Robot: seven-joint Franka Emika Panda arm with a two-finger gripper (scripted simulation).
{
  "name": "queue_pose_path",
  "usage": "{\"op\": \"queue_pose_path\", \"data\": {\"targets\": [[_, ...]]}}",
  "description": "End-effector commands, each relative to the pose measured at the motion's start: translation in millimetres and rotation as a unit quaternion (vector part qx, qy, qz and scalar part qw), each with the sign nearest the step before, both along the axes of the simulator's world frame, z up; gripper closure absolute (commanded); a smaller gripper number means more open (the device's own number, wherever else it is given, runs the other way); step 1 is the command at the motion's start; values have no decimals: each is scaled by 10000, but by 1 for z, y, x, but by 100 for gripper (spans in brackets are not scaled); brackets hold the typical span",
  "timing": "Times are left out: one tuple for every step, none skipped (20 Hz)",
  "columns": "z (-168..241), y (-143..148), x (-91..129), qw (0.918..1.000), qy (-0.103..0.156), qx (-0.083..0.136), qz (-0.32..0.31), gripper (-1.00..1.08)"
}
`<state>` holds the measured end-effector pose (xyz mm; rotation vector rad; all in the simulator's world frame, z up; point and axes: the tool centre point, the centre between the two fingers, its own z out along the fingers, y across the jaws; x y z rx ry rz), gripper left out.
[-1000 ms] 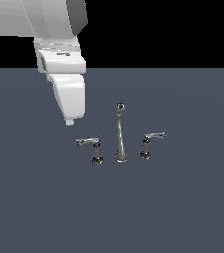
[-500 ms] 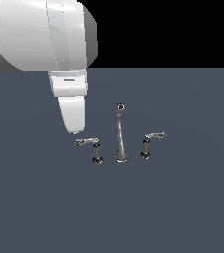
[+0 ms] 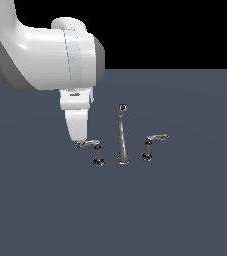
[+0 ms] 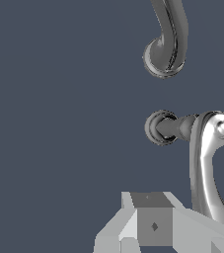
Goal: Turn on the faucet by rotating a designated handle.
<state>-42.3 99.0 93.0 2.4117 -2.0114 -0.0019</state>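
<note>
The chrome faucet has a tall slender spout (image 3: pixel 121 134) with a lever on either side. The handle (image 3: pixel 89 144) is the lever on the exterior view's left; its thin arm reaches left from a short dark-based post (image 3: pixel 98 160). My gripper (image 3: pixel 78 139) hangs straight down with its tip at the outer end of that arm, touching or nearly so. The fingers look shut, with nothing between them. In the wrist view the handle (image 4: pixel 206 163) curves away from its round base (image 4: pixel 159 128), just beside my gripper (image 4: pixel 154 226). The spout's base (image 4: pixel 164 55) lies beyond.
The mirrored lever (image 3: pixel 156 137) stands on its post at the exterior view's right of the spout. Everything rests on a flat dark grey surface (image 3: pixel 185 210). The bulky white arm (image 3: pixel 50 55) fills the upper left of the exterior view.
The arm has swung lower and slightly rightward, bringing the gripper tip down to the end of the handle's arm. The handle and spout look unmoved.
</note>
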Motion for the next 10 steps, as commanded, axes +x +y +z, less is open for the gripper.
{"op": "queue_pose_path", "data": {"targets": [[-5, -1, 4, 10000, -6, -5, -99, 108], [-6, -2, 5, 9999, -7, -6, -125, 108], [-7, -2, 6, 9999, -8, -6, -145, 108], [-8, -2, 7, 9999, -8, -6, -159, 108], [-8, -3, 7, 9999, -9, -5, -168, 108], [-8, -3, 7, 9999, -9, -4, -171, 108], [-8, -3, 7, 9999, -9, -2, -169, 108], [-7, -2, 7, 9999, -9, 0, -164, 108], [-7, -2, 7, 9999, -9, 0, -161, 108], [-7, -2, 7, 9999, -9, 0, -161, 108]]}}
